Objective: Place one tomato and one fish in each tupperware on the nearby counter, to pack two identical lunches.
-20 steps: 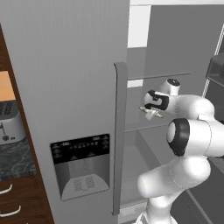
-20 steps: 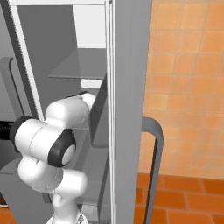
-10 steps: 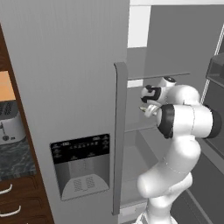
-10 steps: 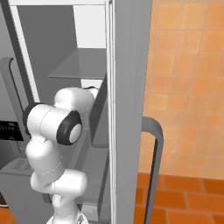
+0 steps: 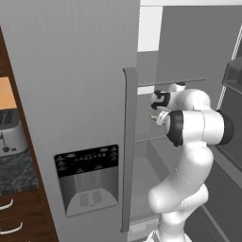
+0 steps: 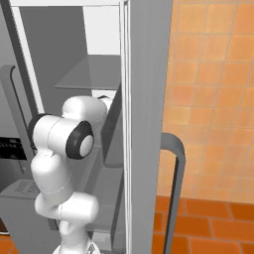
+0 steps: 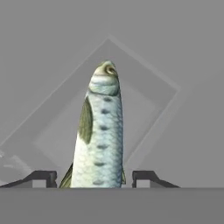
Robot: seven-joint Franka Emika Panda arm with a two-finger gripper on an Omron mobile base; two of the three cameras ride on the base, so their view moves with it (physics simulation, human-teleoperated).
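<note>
In the hand view a silvery-grey fish with a pale belly lies on a grey fridge shelf, head pointing away from me. My gripper straddles the middle of its body. A dark fingertip stands on each side, and a narrow gap shows between each tip and the fish. From the left base view my hand reaches into the open fridge just under a shelf. The tomatoes and the tupperware are out of view. A strip of the black marbled counter shows at far left.
The closed fridge door with its dispenser panel and tall handle stands left of my arm. The open right door with a curved handle flanks it. A steel toaster sits on the counter above brown drawers.
My arm has folded in toward the fridge: the elbow swung left and the hand moved deeper under the shelf. The base views have not shifted.
</note>
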